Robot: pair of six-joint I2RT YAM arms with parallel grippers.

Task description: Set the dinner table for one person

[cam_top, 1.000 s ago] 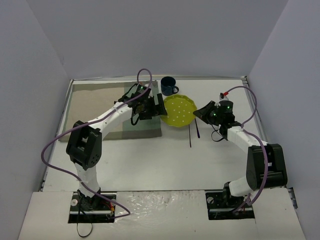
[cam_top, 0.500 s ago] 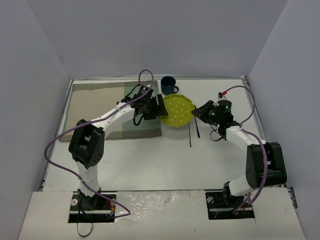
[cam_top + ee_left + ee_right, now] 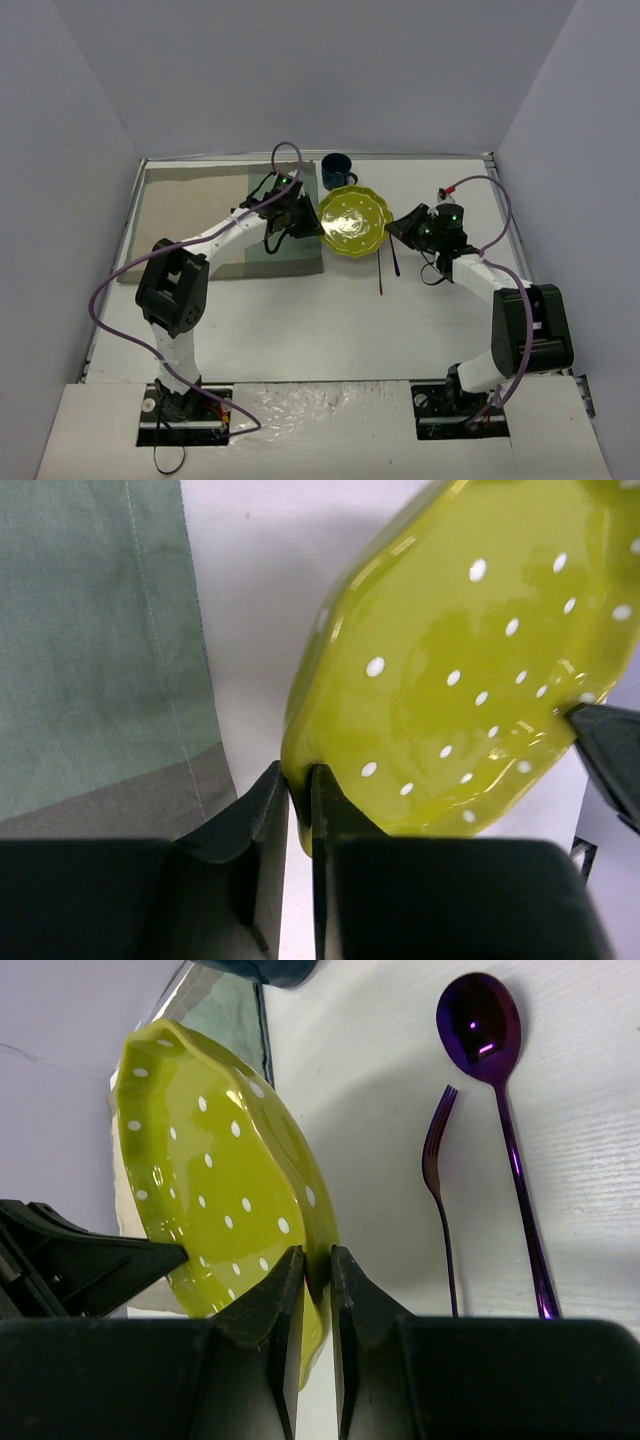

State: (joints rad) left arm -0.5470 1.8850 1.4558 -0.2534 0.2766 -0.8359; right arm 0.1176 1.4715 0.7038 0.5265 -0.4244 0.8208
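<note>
plate [image 3: 353,222], yellow-green with white dots, tilted over dinner table [image 3: 300,320]; left gripper [image 3: 303,780] and right gripper [image 3: 316,1260] each clamped tight on opposite rims.

Placemat [image 3: 180,200], mug [image 3: 337,171], plate [image 3: 353,222], fork [image 3: 436,1155], spoon [image 3: 478,1020]

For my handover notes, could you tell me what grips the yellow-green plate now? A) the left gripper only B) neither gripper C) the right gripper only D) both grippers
D: the left gripper and the right gripper each pinch the rim of the plate, on opposite sides.
</note>
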